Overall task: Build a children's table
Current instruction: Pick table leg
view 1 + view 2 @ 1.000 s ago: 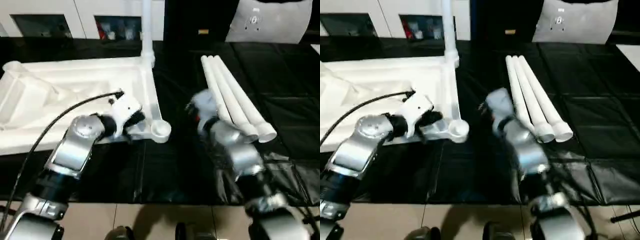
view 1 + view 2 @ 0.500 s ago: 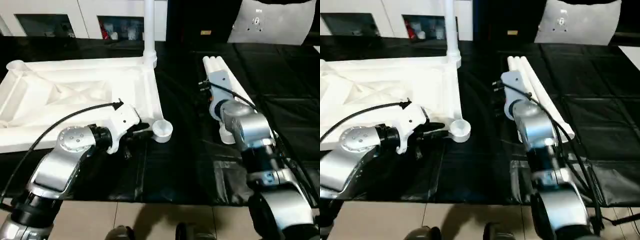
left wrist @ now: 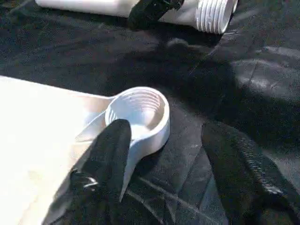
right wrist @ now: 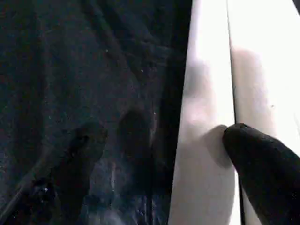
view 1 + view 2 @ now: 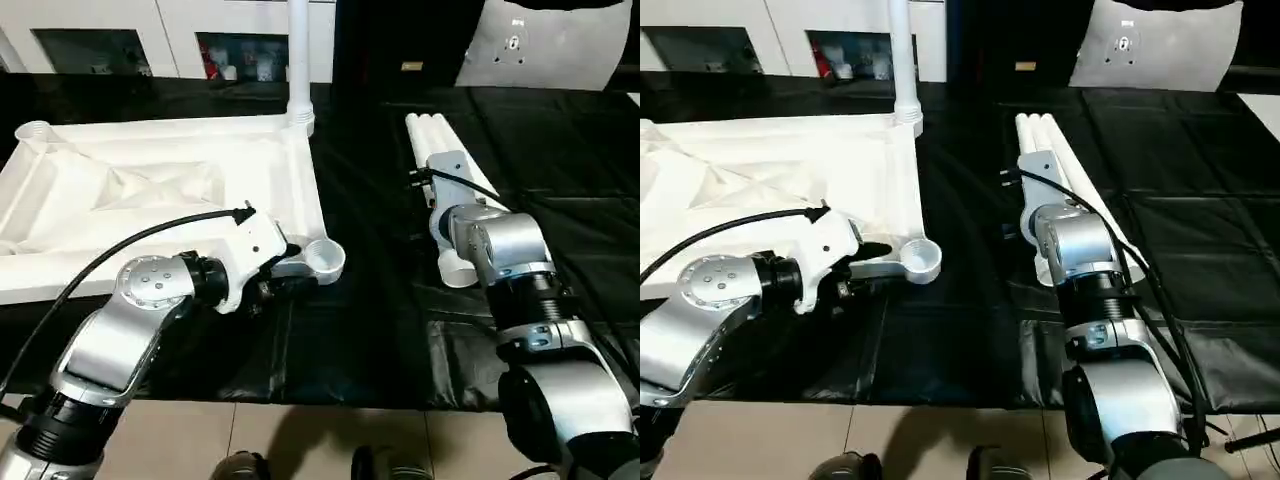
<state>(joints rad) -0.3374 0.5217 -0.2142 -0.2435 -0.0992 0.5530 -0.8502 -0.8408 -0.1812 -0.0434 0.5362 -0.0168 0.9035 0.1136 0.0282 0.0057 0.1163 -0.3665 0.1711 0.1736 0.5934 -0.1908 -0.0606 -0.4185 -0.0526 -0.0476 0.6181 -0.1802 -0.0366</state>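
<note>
Black sheeting is spread over the whole work surface. On it, at about ten o'clock in the head views, the large rectangular white plastic table top is laid upside down, its ribbed underside facing up. One long white tubular leg is seen standing upright in the round socket at the top's far right corner. The near right corner socket, a threaded round cup, is seen empty and projecting over the sheeting.

The left gripper is held just beside that empty socket, at about seven o'clock from it. In the left wrist view its two black fingers are parted moderately wide; one is placed against the socket's outer wall and the arm joining it to the top, while the other is poised over the sheeting, apart from the plastic. Nothing is clamped between them.

Three further white tubular legs are laid side by side at about one o'clock, with ribbed ends toward the robot. The right gripper is lowered over them with its fingers spread wide. In the right wrist view one black fingertip is seen at the seam between two legs, the other over the sheeting, so that the nearest leg is straddled; whether it is touched cannot be told.
</note>
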